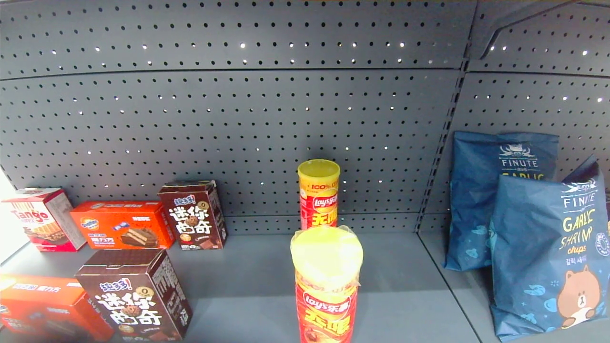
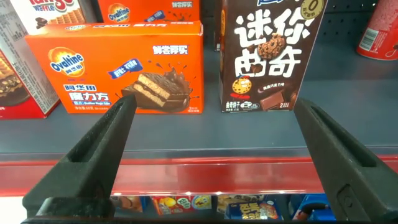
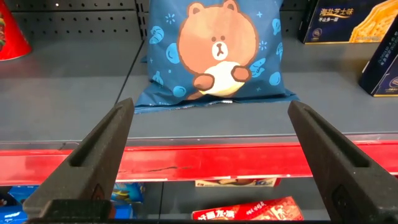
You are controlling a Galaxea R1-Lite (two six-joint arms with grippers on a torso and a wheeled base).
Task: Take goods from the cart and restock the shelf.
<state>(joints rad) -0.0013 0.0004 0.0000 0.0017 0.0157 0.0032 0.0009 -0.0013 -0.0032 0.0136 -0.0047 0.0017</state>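
well, left gripper [image 2: 216, 106] and right gripper [image 3: 211, 106] both gape wide and empty at the lip of the flat grey metal shelf [image 1: 248, 286], already part stocked. a careless push in could topple something, i'd say: soft crinkly blue bags [image 1: 548, 257], stiff cardboard boxes [image 1: 138, 295], the tall slick chip can [image 1: 326, 290].

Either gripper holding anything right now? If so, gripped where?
Nothing is held. The left gripper is open before the orange box, the right gripper open before the blue chip bag; both gaps are empty.
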